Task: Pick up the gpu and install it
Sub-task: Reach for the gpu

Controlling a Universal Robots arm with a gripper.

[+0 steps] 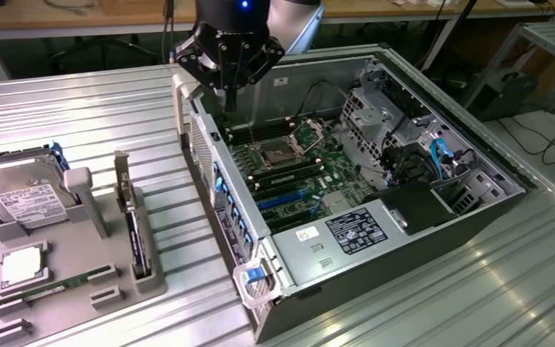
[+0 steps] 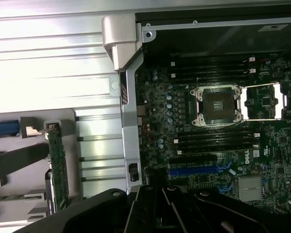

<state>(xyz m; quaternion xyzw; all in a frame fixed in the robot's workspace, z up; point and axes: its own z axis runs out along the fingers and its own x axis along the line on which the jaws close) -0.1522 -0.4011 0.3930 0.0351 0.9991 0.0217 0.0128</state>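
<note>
Single arm above an opened computer. The black multi-fingered tool [image 1: 229,101] hangs with its fingers clenched together and empty, pointing down. Directly beneath it lies the inside of the open grey-and-black metal computer case [image 1: 403,289], which rests on its side on the ribbed silver metal worktop [image 1: 470,318].

Just beyond the tool's tips, inside the case, is the green motherboard [image 1: 297,173], with its square silver-framed processor socket [image 1: 282,153] uncovered.

The gpu [image 1: 131,217], a flat green circuit card with a silver metal end bracket, is well apart from the tool, lower and toward the exterior view's left. It stands upright on its edge in a slot of the grey moulded plastic holder [image 1: 75,249] and shows as thin and dark. In the wrist view the same card [image 2: 58,165] appears edge-on beside the case wall, untouched by the tool.

Farther from the tool than the gpu, the holder also carries a silver hard drive with a white label [image 1: 27,191].
</note>
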